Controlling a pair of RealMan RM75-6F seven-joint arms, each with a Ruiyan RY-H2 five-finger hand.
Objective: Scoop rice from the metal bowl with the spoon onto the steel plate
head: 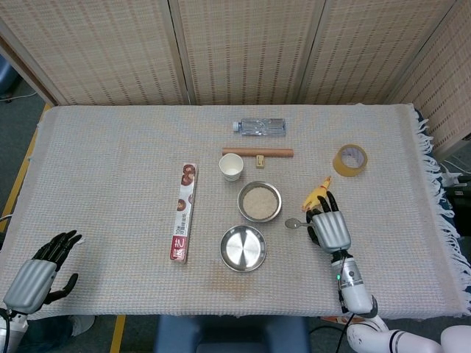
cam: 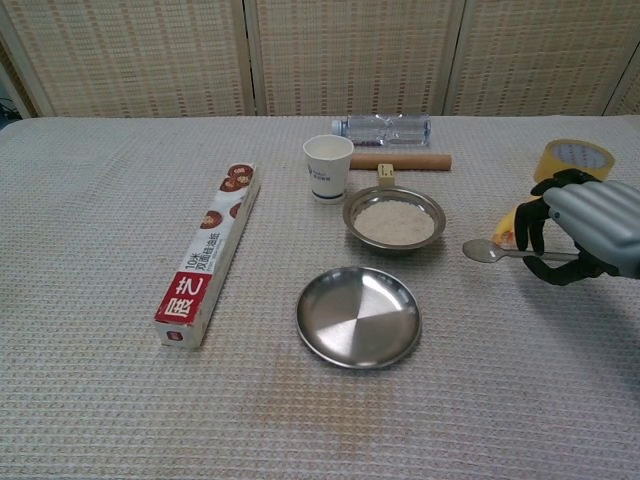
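- My right hand (cam: pixel 585 232) pinches the spoon (cam: pixel 500 252) by its handle, the spoon's bowl pointing left and lifted off the cloth, to the right of the metal bowl (cam: pixel 394 220) and not yet over it
- I judge I'm in the carry-to-bowl step: spoon in hand, no rice on it that I can see, and the steel plate (cam: pixel 358 316) shows bare metal
- Next I'd need to bring the spoon left over the bowl's rim, tip the front edge down into the rice (head: pixel 259 201), then lift level so nothing spills on the short trip to the plate, just in front of the bowl
- My left hand (head: pixel 40 271) hovers at the table's near left corner, fingers spread, holding nothing (well apart from everything)
- The surface is a pale woven tablecloth (head: pixel 110 169) with a fringe on the right edge; woven screens (head: pixel 243 51) stand behind the table
- A yellow object (head: pixel 317 194) lies close beside my right hand; I'd mind it when I swing
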